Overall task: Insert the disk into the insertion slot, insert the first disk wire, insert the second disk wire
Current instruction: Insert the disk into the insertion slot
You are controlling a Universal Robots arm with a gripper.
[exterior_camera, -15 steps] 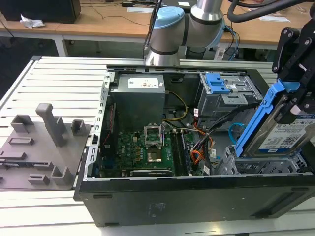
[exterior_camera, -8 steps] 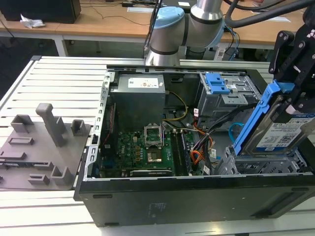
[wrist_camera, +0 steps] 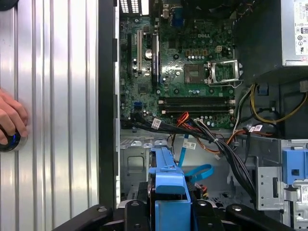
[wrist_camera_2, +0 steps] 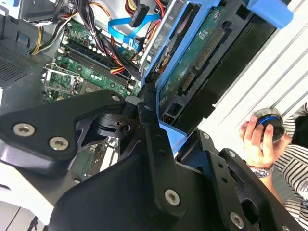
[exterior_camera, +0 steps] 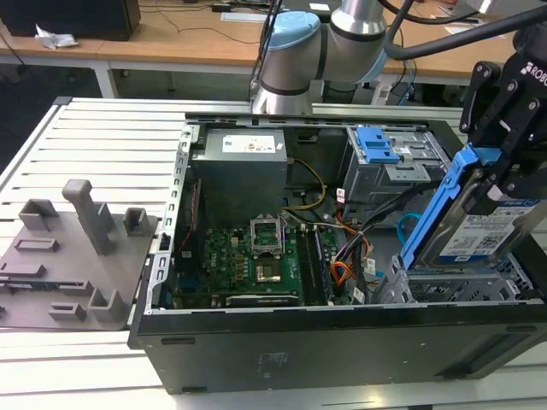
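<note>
While the arm (exterior_camera: 295,51) reaches from behind over the open computer case (exterior_camera: 342,342), its gripper (exterior_camera: 502,171) hangs at the exterior view's right, clamped on the disk (exterior_camera: 483,235). The disk tilts steeply, its lower edge at the insertion slot (exterior_camera: 453,286). The looping second disk wire (exterior_camera: 403,226) and orange wires (exterior_camera: 344,272) lie just beside the slot. A person's hand (wrist_camera: 9,120) rests on the slatted table (wrist_camera: 57,96).

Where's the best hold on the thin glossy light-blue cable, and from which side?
Probably its small dark plug, not the slack loop of the light-blue cable: the plug is rigid and looks unplugged. Come from above through the black computer case's open side. The pincer is shut on the blue-framed silver-grey disk.
</note>
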